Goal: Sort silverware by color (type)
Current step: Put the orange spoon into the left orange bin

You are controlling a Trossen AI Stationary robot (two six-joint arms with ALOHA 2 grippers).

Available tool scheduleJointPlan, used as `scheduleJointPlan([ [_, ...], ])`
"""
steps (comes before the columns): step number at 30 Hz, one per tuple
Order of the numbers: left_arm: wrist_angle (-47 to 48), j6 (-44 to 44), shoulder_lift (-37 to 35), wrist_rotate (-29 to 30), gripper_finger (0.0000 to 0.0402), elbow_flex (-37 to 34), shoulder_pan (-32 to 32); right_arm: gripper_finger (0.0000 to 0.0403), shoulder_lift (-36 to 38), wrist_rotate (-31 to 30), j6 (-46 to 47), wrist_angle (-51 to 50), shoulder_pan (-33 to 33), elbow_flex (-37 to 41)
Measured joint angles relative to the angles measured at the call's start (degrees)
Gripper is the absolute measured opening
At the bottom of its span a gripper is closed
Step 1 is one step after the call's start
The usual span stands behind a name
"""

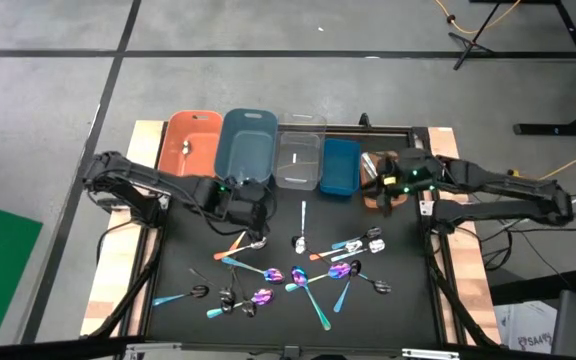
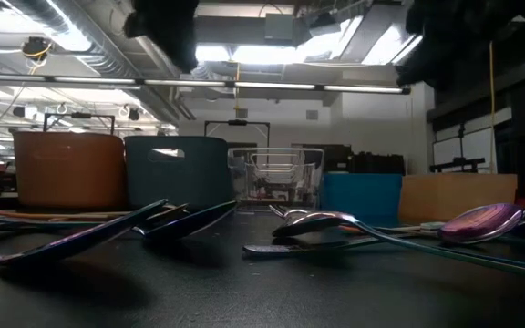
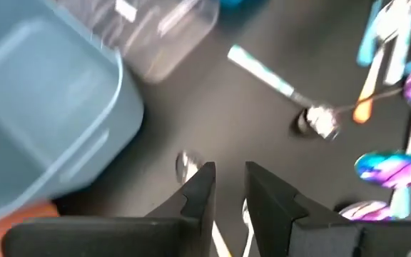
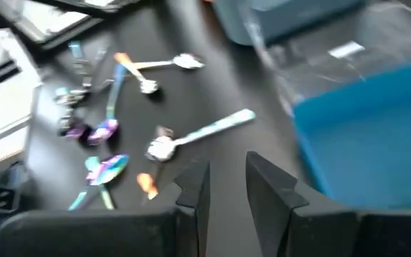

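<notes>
High view: the left claw (image 1: 243,212), fingers slightly parted and empty, hovers by the grey-blue plastic bin (image 1: 247,147); the orange-handled silver spoon (image 1: 240,245) lies just beyond on the black counter (image 1: 183,255), handle slanting toward the left arm.

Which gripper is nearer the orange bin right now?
Left. The left gripper sits in front of the grey-blue bin, one bin over from the orange bin. The right gripper is past the blue bin, at the row's far end.
</notes>
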State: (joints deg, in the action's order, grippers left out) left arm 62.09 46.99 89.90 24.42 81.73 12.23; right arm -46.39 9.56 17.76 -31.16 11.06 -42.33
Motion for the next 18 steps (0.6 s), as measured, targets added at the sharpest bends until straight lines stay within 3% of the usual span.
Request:
scheduleJointPlan([
  [6,3.73,5.01,4.06,-2.71,0.0071,0.0,-0.11,0.0081,-2.95,-0.07,-0.02,4.91,-6.45,0.0],
  [18,6.91,4.25,13.98,-7.61,0.0071,0.0,-1.94,0.0081,-9.97,-0.09,-0.11,5.44,-12.87,0.0],
])
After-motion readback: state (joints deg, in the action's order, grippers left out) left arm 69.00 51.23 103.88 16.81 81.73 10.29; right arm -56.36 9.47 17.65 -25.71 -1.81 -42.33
